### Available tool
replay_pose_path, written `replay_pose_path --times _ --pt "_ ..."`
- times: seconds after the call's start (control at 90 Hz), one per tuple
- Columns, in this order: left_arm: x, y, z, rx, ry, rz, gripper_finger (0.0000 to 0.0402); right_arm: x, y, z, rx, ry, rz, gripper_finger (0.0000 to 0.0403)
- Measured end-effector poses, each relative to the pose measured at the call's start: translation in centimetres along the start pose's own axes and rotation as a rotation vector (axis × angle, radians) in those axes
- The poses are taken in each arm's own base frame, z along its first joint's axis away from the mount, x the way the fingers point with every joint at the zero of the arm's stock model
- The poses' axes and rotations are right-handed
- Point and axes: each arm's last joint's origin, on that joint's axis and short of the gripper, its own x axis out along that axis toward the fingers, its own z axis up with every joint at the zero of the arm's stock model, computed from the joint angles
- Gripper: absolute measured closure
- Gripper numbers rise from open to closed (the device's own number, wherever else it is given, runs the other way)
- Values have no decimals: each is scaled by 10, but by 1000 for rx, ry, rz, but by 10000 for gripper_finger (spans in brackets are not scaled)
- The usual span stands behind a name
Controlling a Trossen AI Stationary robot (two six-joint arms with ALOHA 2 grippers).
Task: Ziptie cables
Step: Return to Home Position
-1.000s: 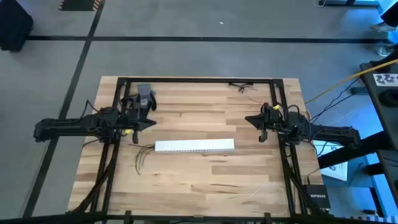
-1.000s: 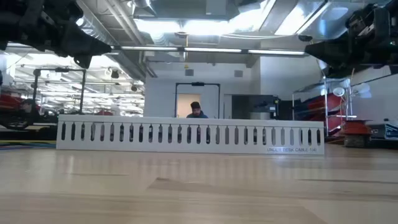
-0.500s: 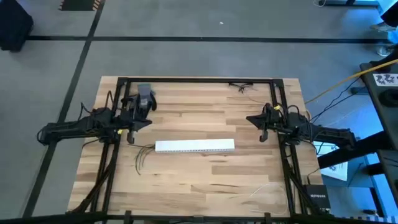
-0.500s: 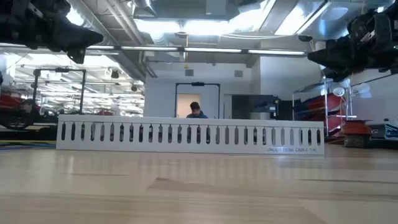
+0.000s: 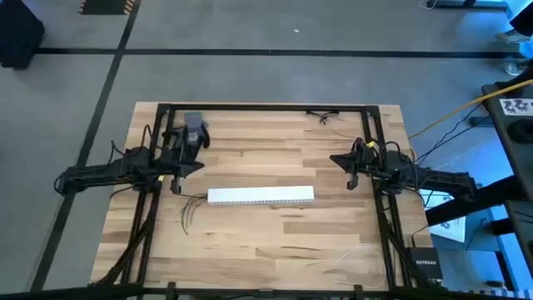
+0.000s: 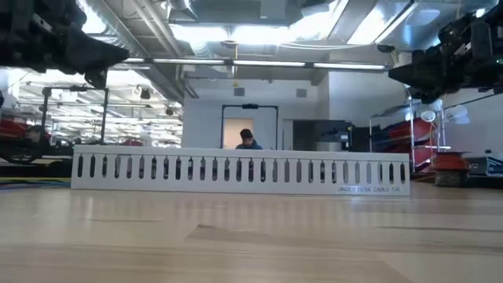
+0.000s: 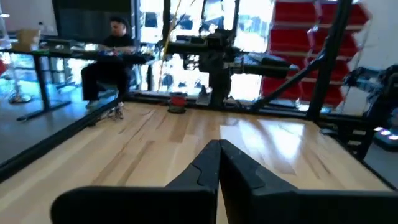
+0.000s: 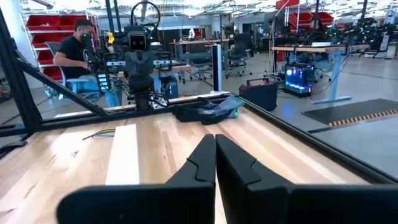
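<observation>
Wood-plank table [image 5: 266,242] on a grey floor, inside a dark frame. Open workshop behind, with red racks and desks.

High view only: a white cable duct [image 5: 260,196] lies lengthwise mid-table. The cables [image 5: 190,210] show only as splayed ends fanning onto the wood from the duct's left end. A grey object [image 5: 193,129] sits near the far-left corner.

Low view only: the duct's slotted side wall, with both arms high above it. A person [image 6: 247,140] shows far back by a doorway.

Left hand [image 5: 198,163] is raised at the table's left edge, apart from the duct. Its wrist view shows the fingers [image 7: 239,171] pressed together, holding nothing.

Right hand [image 5: 335,160] is raised at the right edge. Its fingers [image 8: 239,168] also meet, empty and touching nothing. That wrist view shows the duct running away from it across the table.
</observation>
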Motion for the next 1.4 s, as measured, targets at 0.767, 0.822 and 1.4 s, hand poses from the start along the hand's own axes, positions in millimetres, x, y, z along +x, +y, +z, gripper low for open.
replay_pose_path --times 0.767,0.822,1.4 --pt "2 1 -9 -15 24 -11 400 0 0 -1 -23 6 16 398" --pt "2 1 -9 -16 24 -11 400 0 0 -1 -45 6 16 398" --pt "2 1 -10 -18 26 -10 400 0 0 -1 -77 6 16 398"
